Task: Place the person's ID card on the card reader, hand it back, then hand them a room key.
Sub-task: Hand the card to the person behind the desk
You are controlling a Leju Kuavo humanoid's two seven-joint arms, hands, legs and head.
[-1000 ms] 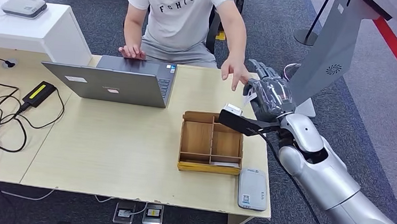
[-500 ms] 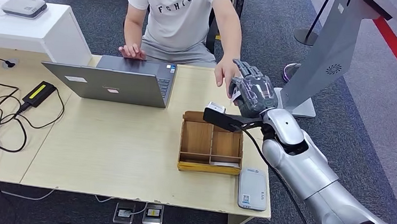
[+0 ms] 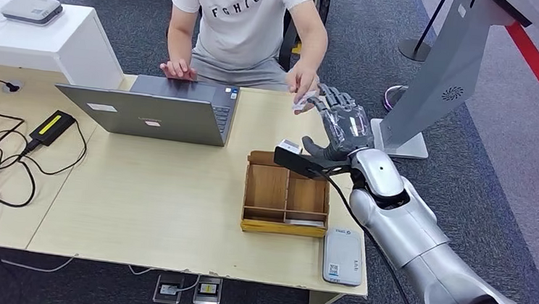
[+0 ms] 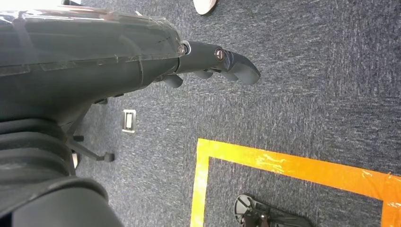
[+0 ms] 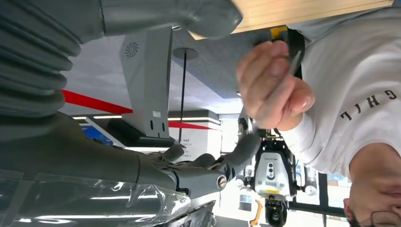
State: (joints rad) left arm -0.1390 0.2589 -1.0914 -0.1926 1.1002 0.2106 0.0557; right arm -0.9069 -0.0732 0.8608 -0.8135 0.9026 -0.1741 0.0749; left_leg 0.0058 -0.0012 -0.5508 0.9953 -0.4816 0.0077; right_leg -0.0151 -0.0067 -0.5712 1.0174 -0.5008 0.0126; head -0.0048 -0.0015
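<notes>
Card [image 5: 282,85] edge-on in person's hand [image 5: 269,80]; right hand [image 3: 339,125] spread.

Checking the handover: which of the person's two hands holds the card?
The person's hand next to the right robot hand pinches the card; their other hand lies flat behind the laptop.
</notes>
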